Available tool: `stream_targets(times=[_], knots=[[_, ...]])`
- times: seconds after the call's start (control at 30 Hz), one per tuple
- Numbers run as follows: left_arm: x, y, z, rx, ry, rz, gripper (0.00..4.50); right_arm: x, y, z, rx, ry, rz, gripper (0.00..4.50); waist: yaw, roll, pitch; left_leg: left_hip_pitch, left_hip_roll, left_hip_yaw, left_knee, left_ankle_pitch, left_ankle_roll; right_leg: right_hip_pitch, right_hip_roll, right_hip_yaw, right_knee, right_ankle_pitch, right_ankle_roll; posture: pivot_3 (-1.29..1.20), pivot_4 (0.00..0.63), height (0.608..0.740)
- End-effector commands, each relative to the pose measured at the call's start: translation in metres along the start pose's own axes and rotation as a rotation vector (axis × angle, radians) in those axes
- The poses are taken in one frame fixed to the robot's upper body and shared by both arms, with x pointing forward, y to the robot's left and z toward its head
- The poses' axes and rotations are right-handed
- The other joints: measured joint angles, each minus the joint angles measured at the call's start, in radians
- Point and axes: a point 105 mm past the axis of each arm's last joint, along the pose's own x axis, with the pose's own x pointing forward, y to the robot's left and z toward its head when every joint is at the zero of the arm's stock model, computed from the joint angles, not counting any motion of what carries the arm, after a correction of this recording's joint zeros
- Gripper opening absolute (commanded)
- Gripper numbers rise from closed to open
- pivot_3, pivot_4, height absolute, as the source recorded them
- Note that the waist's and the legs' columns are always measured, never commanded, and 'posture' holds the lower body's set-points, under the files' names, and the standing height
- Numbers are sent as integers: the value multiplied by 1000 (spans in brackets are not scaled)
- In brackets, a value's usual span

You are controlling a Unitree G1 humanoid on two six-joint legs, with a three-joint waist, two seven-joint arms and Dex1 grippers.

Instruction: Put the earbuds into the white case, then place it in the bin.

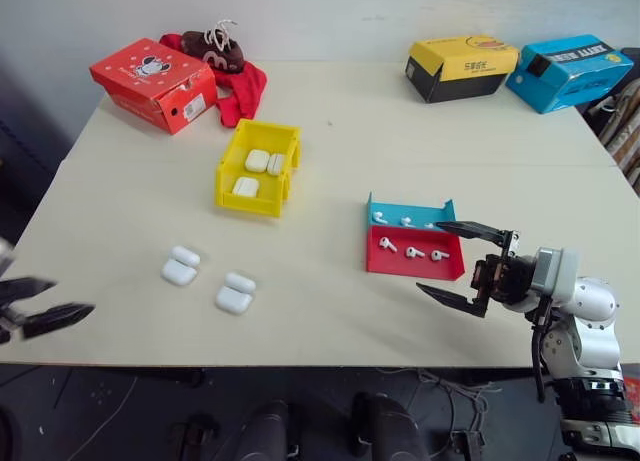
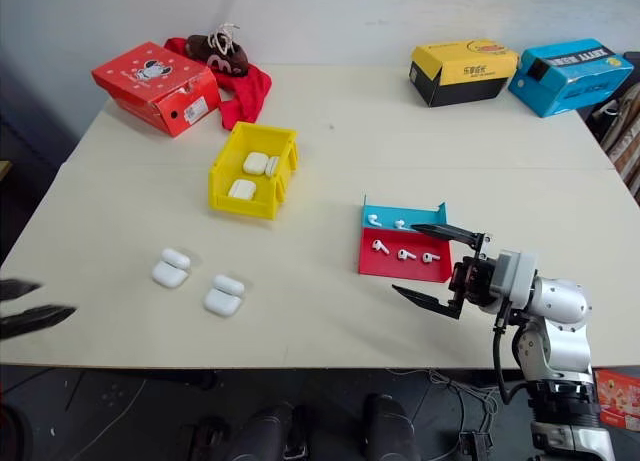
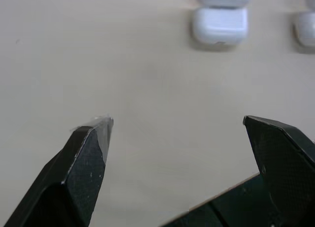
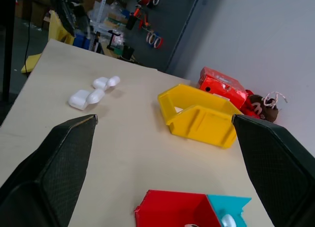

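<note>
Left eye view: tiny glossy white stemmed earbuds (image 1: 413, 252) light, slippery, pinch mid-stem; right end effector (image 1: 464, 266) wide open, empty; left end effector (image 1: 40, 304) likewise.

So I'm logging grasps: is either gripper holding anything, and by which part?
Nothing is held. The left gripper and the right gripper are both open, with only air between their fingers.

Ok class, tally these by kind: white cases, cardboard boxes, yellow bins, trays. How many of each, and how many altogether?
Cases: 5
Boxes: 3
Bin: 1
Tray: 1
Total: 10
</note>
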Motion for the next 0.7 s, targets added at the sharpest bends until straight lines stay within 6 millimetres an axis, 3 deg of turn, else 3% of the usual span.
stream_targets(times=[0.03, 0.3, 0.4, 0.7], knots=[[29, -23, 19, 9, 62, -76, 4492, 1, -2, 6, -40, -14, 8, 4500, 0, 0, 0, 0, 0, 0, 0, 0, 0, 0, 1, 0, 1, 0, 0, 0, 150, 740], [78, -25, 37, 42, 146, -53, 4492, -2, 2, 5, -36, 19, -15, 4500, -21, 0, 0, 0, 4, 3, 5, 3, 3, -1, 16, 1, 6, -1, -1, 0, 150, 740], [83, -24, 38, 80, 177, -41, 4492, 1, 2, 13, -52, 28, -33, 4500, -23, 0, 0, -1, 5, 3, 7, 3, 3, -1, 16, 4, 7, -1, -1, 0, 150, 740], [88, -17, 16, 152, 289, 4, 4492, 7, 2, 19, -58, 49, -74, 4500, -19, 0, 0, -1, 8, 3, 11, 2, 1, -1, 13, 7, 9, -2, -3, 0, 150, 740]])
